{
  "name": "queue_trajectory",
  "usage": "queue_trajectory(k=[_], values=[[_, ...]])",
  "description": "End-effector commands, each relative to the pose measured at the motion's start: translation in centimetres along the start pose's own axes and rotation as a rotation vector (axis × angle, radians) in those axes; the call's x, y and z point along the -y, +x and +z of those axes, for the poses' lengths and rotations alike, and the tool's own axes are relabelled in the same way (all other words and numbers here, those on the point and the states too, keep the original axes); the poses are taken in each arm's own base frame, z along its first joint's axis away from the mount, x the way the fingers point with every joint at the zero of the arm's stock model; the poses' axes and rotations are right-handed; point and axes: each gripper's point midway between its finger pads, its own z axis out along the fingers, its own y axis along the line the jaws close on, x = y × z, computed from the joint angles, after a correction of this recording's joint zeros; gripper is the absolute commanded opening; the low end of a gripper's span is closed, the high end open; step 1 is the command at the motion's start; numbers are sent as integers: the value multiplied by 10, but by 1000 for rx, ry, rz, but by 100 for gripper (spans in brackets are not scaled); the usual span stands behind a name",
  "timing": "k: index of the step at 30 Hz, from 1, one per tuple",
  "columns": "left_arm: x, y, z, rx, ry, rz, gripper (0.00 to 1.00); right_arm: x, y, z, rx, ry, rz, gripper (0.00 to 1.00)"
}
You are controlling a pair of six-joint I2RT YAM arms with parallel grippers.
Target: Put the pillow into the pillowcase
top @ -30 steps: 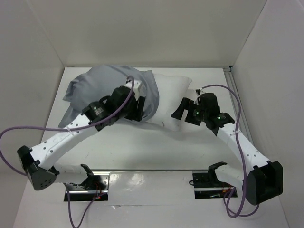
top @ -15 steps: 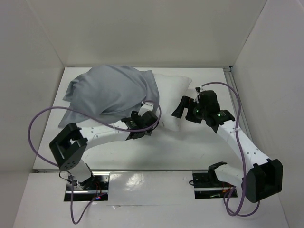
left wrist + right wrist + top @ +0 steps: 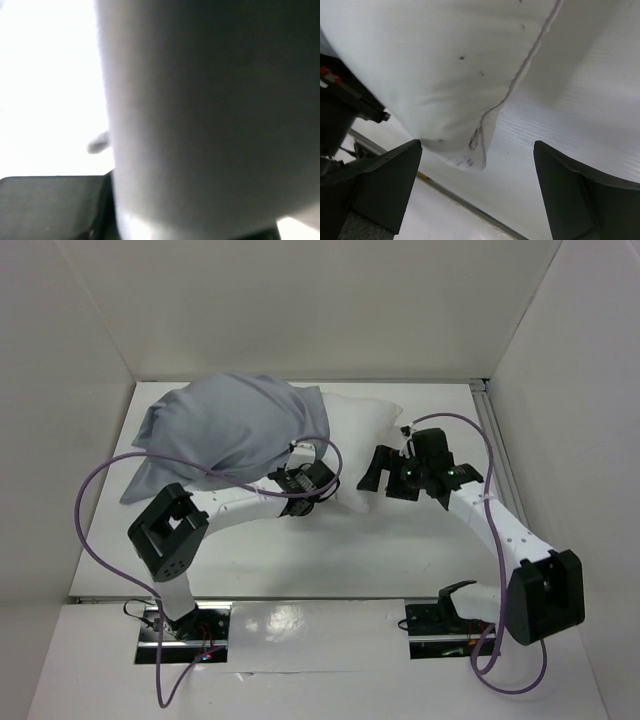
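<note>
Far left on the white counter [image 3: 400, 550], the plump white rectangular stuffed pillow [image 3: 368, 432] sits half inside the limp grey fabric pillowcase [image 3: 230, 430]. Now the left gripper [image 3: 318, 480]: jaws closed at the grey hem, grip unclear. And the right gripper [image 3: 373, 472]: jaws wide open, straddling the pillow's near corner.

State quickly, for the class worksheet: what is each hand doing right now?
Left hand: closed, apparently pinching the pillowcase at its edge.
Right hand: open, holding nothing, facing a corner of the pillow.
</note>
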Motion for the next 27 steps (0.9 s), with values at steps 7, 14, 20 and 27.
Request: queue_trajectory(k=[7, 14, 20, 27], values=[[61, -63, -109, 75, 405, -5, 0, -43, -11, 43, -105, -274, -40, 12], [118, -150, -279, 204, 1064, 132, 0, -91, -24, 42, -159, -531, -44, 0], [79, -222, -339, 330, 1267, 69, 0, -91, -30, 27, -90, -518, -18, 0], [51, -240, -350, 309, 1271, 19, 0, -77, -16, -26, -28, -355, -73, 0]])
